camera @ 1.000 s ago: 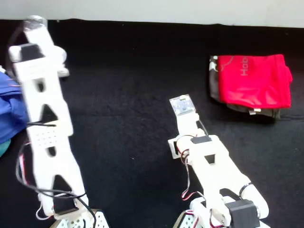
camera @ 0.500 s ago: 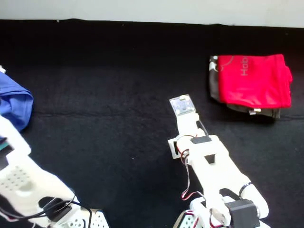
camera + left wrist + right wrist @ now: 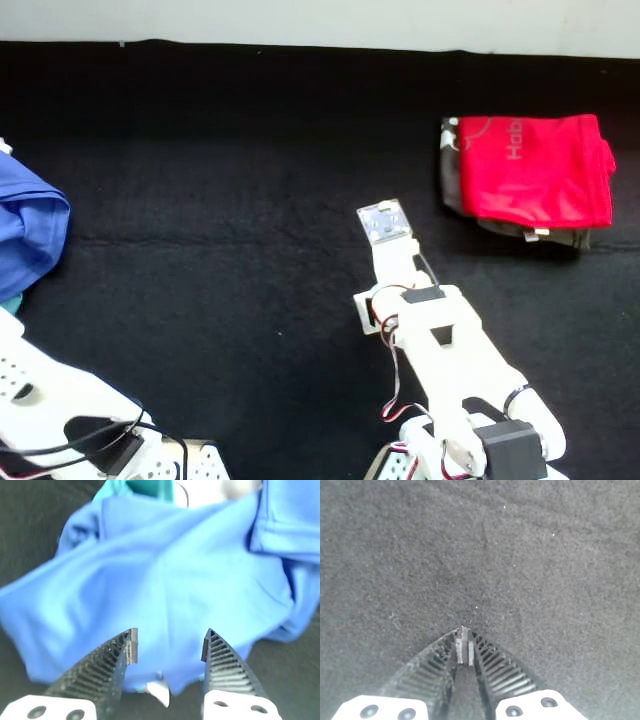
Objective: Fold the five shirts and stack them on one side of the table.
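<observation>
On the far right side of the table sits a neat pile. A bright red folded shirt (image 3: 530, 170) lies on top of a dark grey folded shirt (image 3: 520, 232), whose edge peeks out underneath. So I would say at least two shirts are done. I cannot tell if more hide in that pile.

Over at the left edge of the table is a soft blue crumpled shirt (image 3: 30, 235). It is not folded at all. It lies in a bunched heap with deep wrinkles and one rolled edge. A bit of teal cloth (image 3: 145, 490) peeks out from under it, likely another shirt waiting its turn. So the job looks about half done or less, with the blue one next and more after that.

The left gripper (image 3: 169, 642) hangs right above the blue shirt with its two fingers spread apart, holding nothing. The right gripper (image 3: 464, 645) has its fingers pressed together with nothing between them. It sits low over the bare fuzzy black table cover (image 3: 250, 150), near the middle, well apart from both the pile and the blue shirt.
</observation>
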You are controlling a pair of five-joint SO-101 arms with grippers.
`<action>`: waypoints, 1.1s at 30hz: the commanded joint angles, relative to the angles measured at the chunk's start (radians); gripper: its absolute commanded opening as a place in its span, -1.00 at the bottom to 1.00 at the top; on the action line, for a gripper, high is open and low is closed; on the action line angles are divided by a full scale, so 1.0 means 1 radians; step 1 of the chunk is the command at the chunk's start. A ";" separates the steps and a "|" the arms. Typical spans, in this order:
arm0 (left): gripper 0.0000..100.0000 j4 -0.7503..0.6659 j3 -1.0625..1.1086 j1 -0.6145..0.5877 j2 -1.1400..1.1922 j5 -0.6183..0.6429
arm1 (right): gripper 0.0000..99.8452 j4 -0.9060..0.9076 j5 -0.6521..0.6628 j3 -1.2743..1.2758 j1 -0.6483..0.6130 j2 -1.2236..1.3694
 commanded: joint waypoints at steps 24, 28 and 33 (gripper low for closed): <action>-0.98 0.351 -0.001 0.424 -0.375 0.078 | -0.99 -0.018 -0.009 -0.002 -0.008 0.008; -0.98 0.351 -0.001 0.518 -0.542 0.078 | -0.99 -0.018 -0.009 -0.002 -0.008 0.008; -0.98 0.351 -0.001 0.697 -0.717 0.078 | -0.99 -0.018 -0.009 -0.001 -0.008 0.007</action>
